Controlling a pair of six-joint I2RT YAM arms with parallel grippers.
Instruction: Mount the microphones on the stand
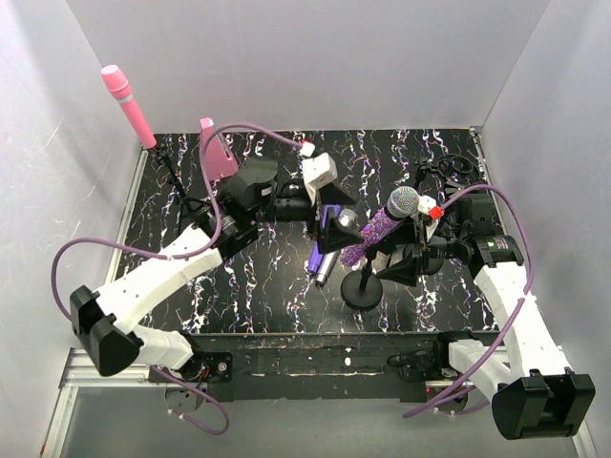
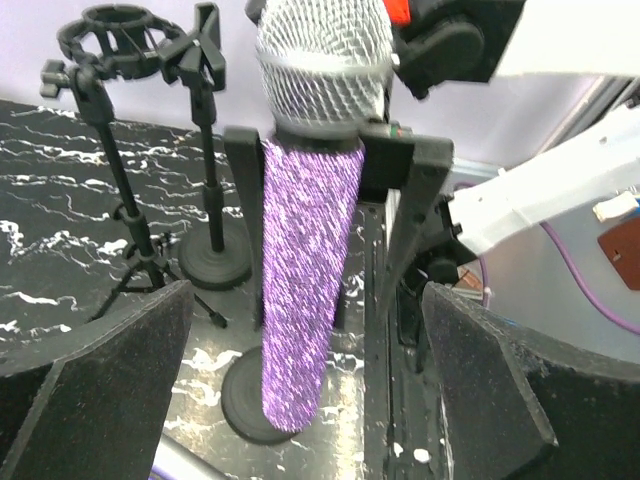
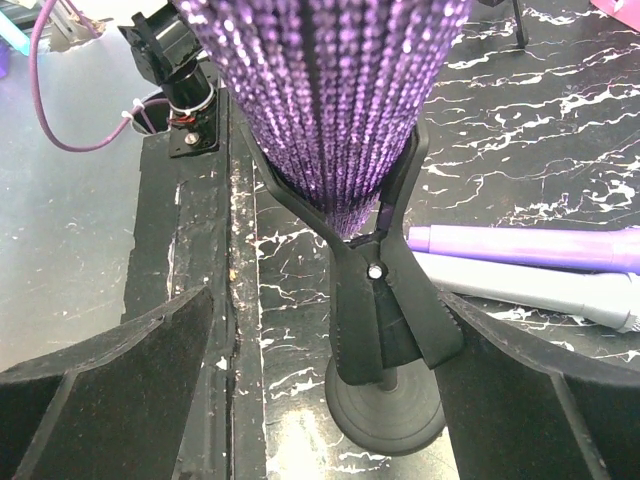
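Note:
A glittery purple microphone with a silver mesh head sits tilted in the black clip of a round-based stand. My left gripper is open, and its pads flank the microphone's body without touching it. My right gripper is also open, either side of the clip's levers below the glittery body. A plain purple microphone and a silver-grey one lie on the table beside the stand. The pink microphone stands clipped at the far left.
Two empty stands rise at the back right of the table. A pink wedge block sits at the back left near the pink microphone's tripod. White walls close in three sides. Purple cables loop off both arms.

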